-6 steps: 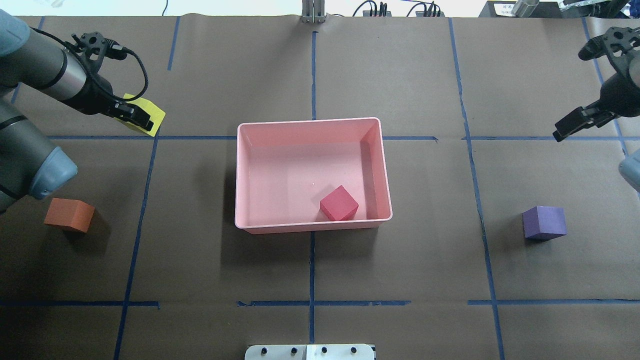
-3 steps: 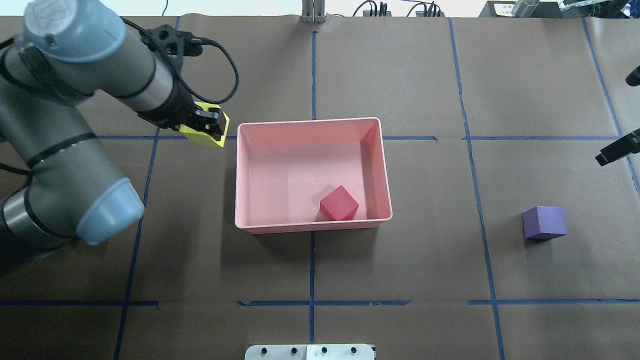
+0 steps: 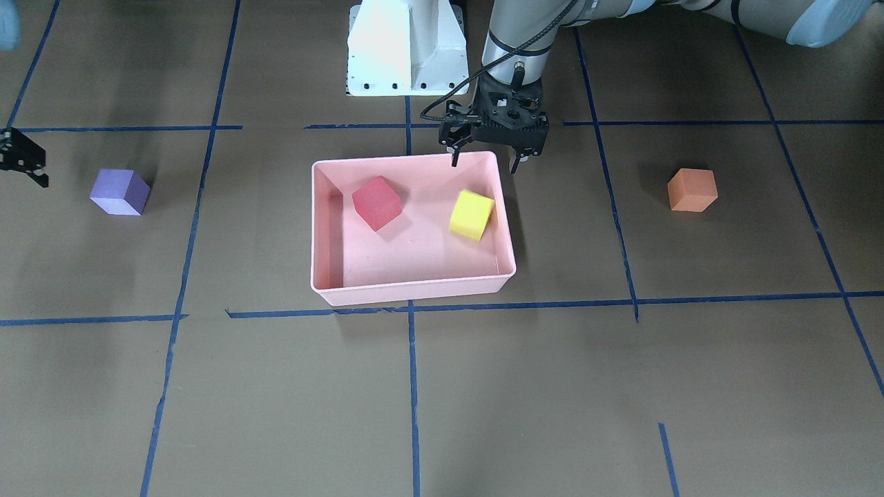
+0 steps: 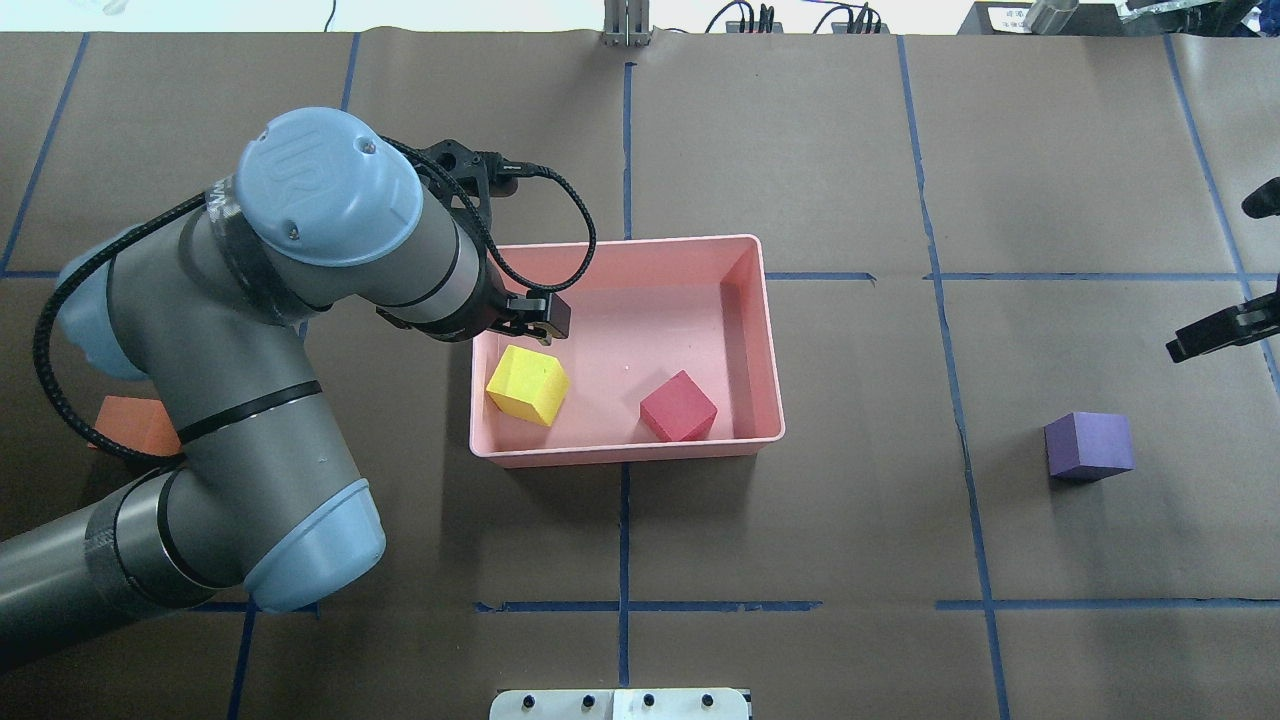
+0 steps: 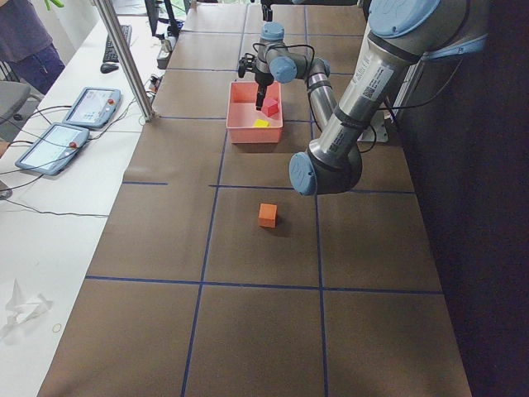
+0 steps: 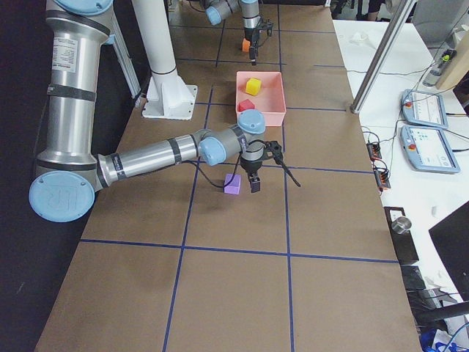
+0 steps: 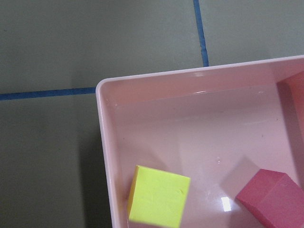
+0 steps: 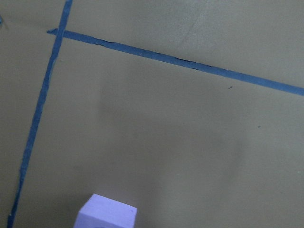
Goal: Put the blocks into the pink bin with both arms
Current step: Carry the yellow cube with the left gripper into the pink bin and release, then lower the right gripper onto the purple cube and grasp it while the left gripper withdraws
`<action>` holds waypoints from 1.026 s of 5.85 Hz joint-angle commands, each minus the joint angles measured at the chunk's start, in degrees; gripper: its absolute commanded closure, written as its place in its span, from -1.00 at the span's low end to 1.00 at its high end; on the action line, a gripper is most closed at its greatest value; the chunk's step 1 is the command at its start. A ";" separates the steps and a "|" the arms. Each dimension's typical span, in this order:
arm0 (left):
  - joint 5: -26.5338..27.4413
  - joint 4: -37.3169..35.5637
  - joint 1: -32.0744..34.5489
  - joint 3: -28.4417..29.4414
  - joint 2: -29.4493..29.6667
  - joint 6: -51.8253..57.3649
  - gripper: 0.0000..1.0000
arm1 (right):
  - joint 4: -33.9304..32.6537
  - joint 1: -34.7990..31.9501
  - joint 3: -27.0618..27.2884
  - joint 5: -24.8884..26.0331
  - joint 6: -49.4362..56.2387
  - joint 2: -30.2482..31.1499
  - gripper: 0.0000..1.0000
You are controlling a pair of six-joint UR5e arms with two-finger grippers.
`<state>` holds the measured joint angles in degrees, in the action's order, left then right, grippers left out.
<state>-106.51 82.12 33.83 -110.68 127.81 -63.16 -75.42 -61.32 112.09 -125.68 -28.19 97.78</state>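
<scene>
1. Since the yellow block already lies inside the pink bin, close to the wall on my left side, my left gripper has only to get away cleanly. Its fingers are spread wide and empty, hanging over the bin's near corner.
2. I would lift straight up before swinging, so that neither finger catches the rim and drags the bin.
3. The yellow block looks a bit askew, and I cannot tell whether it has settled, so I would stay clear of it.
4. I would leave the fingers wide for the orange block, which sits on the table well out to my left.
5. My right gripper hangs near the purple block, apart from it. Its fingers look spread and hold nothing. The block shows only at the bottom edge of that wrist's view, so I judge it must centre over the block before going down.
6. The red block rests in the bin toward the near wall.
7. Earlier my left gripper held the yellow block just outside the bin's left wall. Now the block is dropped inside and the arm reaches further over.
8. The red and purple blocks have not moved, but the right gripper has shifted.
</scene>
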 commanded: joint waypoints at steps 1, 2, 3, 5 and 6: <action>0.34 -0.03 -0.34 -0.15 -0.02 -0.21 -1.00 | 8.32 9.94 -0.21 5.77 -20.67 0.39 -1.00; 0.34 -0.03 -0.34 -0.15 -0.02 -0.12 -1.00 | 8.88 13.64 -0.21 9.19 -25.47 0.48 -1.00; 0.34 -0.03 -0.34 -0.15 -0.02 -0.21 -1.00 | 8.97 14.98 -0.29 9.75 -25.69 2.74 -1.00; 0.43 -0.03 -0.34 -0.24 -0.11 -0.12 -1.00 | 8.88 17.62 -0.90 10.54 -25.60 3.55 -1.00; 0.52 0.06 -0.34 -0.41 -0.28 -0.12 -1.00 | 8.88 19.29 -3.00 10.89 -25.34 3.47 -1.00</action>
<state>-106.08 82.12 33.49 -110.99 127.64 -63.29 -66.52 -43.60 110.64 -115.15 -53.70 101.23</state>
